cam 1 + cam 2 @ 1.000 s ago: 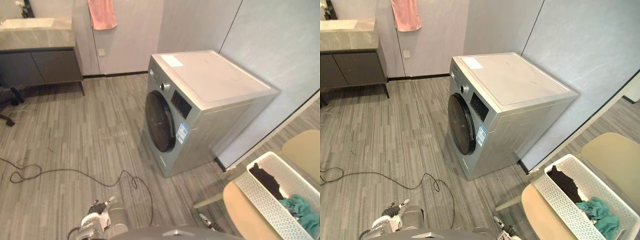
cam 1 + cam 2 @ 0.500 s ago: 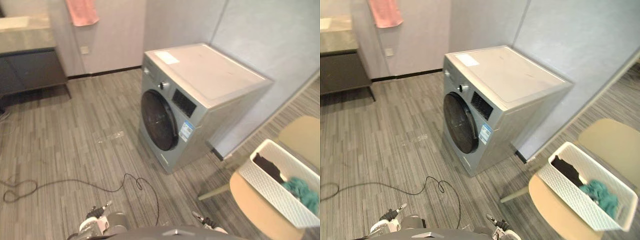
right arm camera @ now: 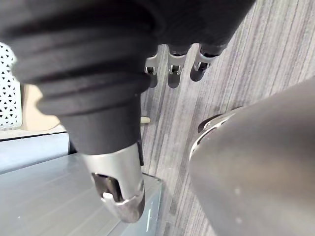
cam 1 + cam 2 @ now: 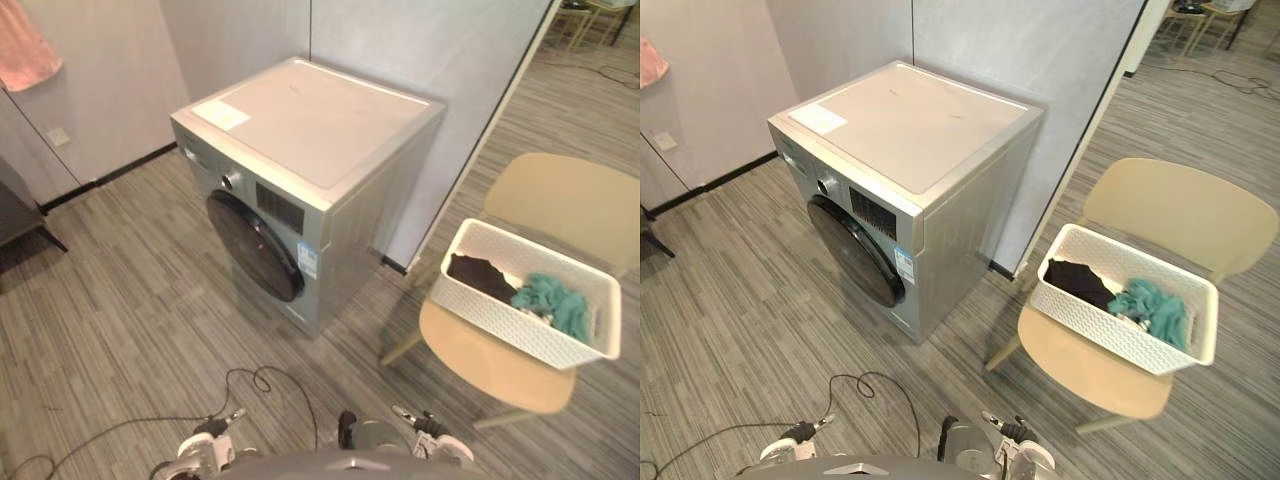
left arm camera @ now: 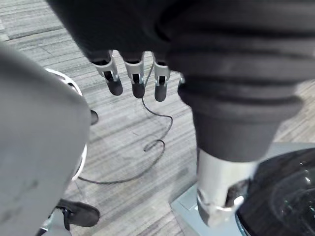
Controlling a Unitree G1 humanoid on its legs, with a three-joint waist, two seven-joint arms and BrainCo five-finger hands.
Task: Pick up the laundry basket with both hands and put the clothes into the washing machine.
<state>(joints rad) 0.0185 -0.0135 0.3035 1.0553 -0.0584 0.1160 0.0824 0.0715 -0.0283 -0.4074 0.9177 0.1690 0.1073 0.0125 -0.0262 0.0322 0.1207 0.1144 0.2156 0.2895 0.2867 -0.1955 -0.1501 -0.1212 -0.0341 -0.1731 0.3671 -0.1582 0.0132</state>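
A white perforated laundry basket (image 4: 500,318) rests on the seat of a beige chair (image 4: 500,365) to the right of the washing machine. Inside lie a dark garment (image 4: 478,275) and a teal garment (image 4: 553,303). The silver washing machine (image 4: 300,130) stands against the wall with its round dark door (image 4: 255,248) shut. My left hand (image 5: 134,81) hangs low over the floor with relaxed fingers, holding nothing. My right hand (image 3: 173,73) hangs the same way, empty, with the basket's wall (image 3: 7,88) off to its side.
A grey partition wall (image 4: 430,50) rises behind the machine and ends by the chair. A pink towel (image 4: 22,50) hangs on the far left wall above a dark cabinet (image 4: 15,215). More chairs (image 4: 590,12) stand far off. Striped grey floor (image 4: 130,320) spreads before the machine.
The whole picture has swung right, so the camera moved: machine, chair and basket now sit nearer the middle. The things themselves have not shifted.
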